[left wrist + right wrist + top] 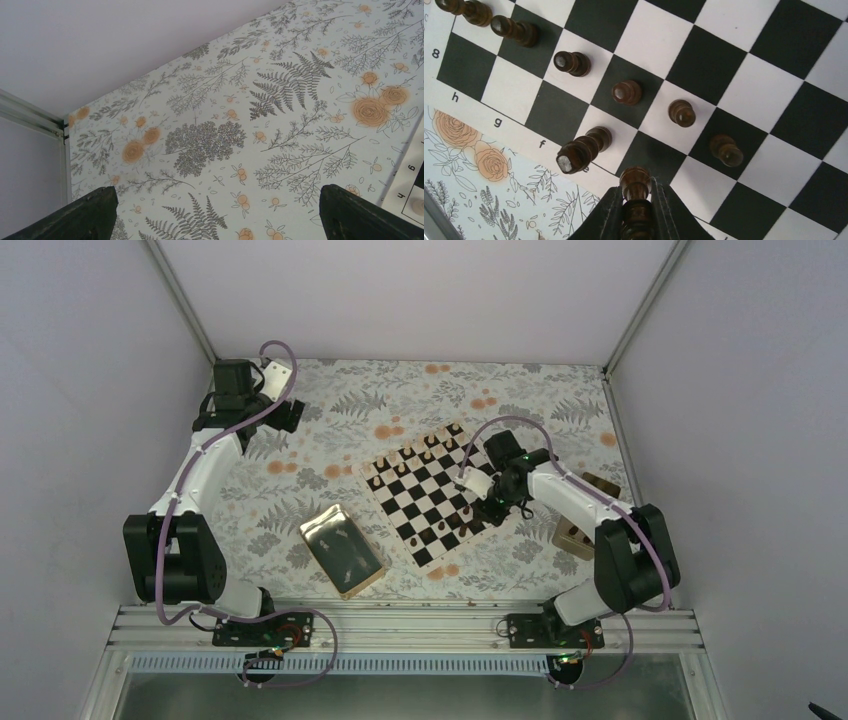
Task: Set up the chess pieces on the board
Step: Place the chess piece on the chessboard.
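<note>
A dark chess piece (635, 177), small, turned from wood and topped with a rounded head, sits pinched in my right claw (636, 200). The jaws are drawn narrow against its stem, just under the collar. The piece hangs over a black edge square of the board (704, 60); whether its base touches the square, I cannot tell. I judge it light and rigid, with a smooth finish that could slip and a narrow foot that tips easily, so the waist below the head looks the best hold, with the piece kept upright. Just left of the claw stands a taller dark piece (584, 148) on the neighbouring square. Ahead of the claw, dark pawns (626, 92) run in a slanting line across the next rank, close enough to be knocked. My left claw (220, 215) is well apart from all this, its jaws spread wide and holding nothing above the flower-printed desk (210, 140).
</note>
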Controlling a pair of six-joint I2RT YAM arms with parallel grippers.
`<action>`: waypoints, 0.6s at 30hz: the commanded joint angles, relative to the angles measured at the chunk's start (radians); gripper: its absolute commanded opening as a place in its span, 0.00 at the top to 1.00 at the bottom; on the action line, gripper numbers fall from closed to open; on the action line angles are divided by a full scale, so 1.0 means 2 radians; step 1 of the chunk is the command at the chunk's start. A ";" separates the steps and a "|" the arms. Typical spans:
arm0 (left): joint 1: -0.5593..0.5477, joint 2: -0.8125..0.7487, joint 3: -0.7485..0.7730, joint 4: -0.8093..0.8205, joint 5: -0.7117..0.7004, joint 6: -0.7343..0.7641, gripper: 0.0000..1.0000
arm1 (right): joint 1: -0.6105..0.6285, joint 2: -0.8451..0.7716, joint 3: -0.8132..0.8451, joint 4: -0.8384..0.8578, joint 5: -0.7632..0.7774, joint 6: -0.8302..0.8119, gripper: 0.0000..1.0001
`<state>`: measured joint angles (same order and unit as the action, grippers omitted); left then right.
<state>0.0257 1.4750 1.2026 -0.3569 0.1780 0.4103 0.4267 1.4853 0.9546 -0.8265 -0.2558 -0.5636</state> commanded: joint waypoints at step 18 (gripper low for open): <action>-0.001 0.009 0.021 -0.002 -0.003 -0.007 0.00 | 0.016 0.028 -0.026 0.045 0.030 0.000 0.84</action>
<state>0.0254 1.4761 1.2083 -0.3607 0.1696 0.4068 0.4511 1.5368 0.9096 -0.7620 -0.2184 -0.5640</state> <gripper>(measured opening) 0.999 0.160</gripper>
